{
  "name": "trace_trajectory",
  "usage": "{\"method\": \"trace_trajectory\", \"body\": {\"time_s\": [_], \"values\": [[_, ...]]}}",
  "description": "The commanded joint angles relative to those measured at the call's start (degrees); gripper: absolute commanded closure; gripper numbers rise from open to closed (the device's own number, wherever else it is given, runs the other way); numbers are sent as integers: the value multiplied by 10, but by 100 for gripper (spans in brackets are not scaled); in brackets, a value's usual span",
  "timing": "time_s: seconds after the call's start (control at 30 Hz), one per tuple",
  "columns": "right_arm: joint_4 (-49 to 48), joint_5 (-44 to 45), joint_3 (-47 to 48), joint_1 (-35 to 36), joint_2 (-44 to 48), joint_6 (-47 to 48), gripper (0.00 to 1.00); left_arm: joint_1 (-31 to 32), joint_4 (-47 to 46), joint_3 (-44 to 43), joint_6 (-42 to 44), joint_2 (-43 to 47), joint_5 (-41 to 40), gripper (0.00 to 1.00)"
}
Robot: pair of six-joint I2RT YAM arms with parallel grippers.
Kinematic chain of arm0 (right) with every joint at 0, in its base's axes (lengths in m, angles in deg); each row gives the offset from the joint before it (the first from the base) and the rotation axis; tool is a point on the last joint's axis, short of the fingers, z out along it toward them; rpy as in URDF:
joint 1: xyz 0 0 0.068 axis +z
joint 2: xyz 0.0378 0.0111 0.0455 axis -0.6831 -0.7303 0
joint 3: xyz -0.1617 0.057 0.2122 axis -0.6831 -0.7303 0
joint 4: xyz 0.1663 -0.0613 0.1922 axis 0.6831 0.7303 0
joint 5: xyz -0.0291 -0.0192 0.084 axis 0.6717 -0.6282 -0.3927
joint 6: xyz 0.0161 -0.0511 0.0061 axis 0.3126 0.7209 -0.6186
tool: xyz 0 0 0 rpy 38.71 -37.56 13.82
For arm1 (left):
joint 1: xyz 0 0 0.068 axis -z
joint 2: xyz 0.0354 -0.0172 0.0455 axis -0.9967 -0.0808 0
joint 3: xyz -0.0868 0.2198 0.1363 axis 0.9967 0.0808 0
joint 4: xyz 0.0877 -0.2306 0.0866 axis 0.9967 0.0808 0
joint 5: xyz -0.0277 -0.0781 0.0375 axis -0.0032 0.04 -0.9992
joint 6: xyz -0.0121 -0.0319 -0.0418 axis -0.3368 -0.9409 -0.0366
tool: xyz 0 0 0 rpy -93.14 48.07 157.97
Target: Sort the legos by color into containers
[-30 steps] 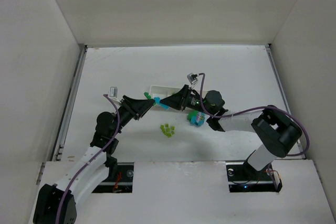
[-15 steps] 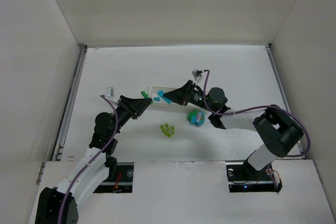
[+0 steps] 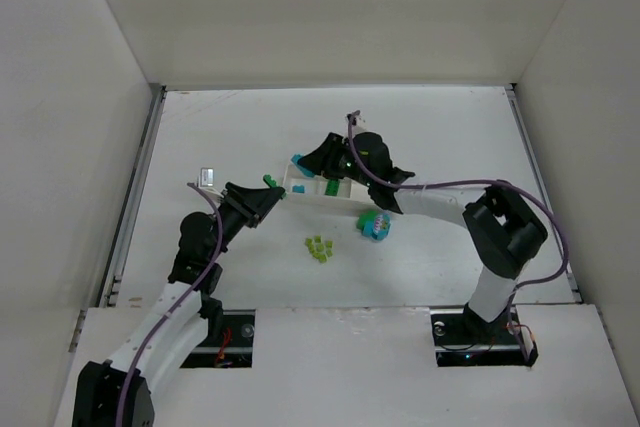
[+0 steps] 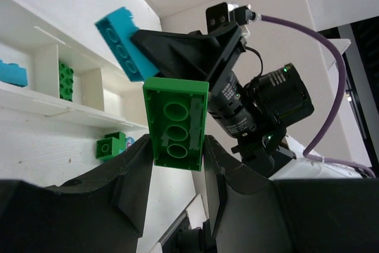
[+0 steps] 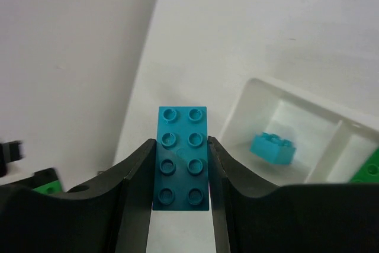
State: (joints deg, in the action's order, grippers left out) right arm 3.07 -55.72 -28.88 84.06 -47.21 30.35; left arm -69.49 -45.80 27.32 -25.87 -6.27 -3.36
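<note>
Though half-closed, grippers (image 4: 176, 144) (image 5: 182, 146) (both) clamp legos (image 4: 176, 121) (image 5: 182, 161).

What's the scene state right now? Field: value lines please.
left fingers: shut on green rectangular plastic brick, hollow underside towards wrist camera
right fingers: shut on cyan two-by-four plastic brick, near the tray's end
tray: long white plastic tray with thin dividers
end compartment: one small cyan brick
next compartment: one small green brick
loose outside tray: yellow-green brick pile; cyan-and-green brick clump
</note>
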Motion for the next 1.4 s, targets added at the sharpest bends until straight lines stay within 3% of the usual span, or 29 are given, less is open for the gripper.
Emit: {"method": "trace_trajectory", "body": {"time_s": [0.0, 0.43, 0.63, 0.87, 1.1, 1.23, 1.37], "values": [[117, 46, 67, 9, -30, 70, 71, -9, -18, -6, 26, 1, 2, 85], [269, 81, 201, 28, -110, 135, 68, -14, -19, -14, 62, -26, 2, 85], [283, 90, 221, 33, -124, 136, 52, -19, -17, -15, 67, -27, 2, 85], [269, 89, 224, 33, -115, 131, 48, -19, -14, -19, 70, -25, 2, 85], [206, 110, 113, 27, 6, 130, 51, 7, -13, -29, 79, -40, -6, 86], [145, 149, -21, -7, 135, 142, 65, 59, -11, -53, 103, -78, -28, 86], [105, 167, -143, -37, 254, 147, 66, 131, 1, -92, 148, -137, -84, 86]]}}
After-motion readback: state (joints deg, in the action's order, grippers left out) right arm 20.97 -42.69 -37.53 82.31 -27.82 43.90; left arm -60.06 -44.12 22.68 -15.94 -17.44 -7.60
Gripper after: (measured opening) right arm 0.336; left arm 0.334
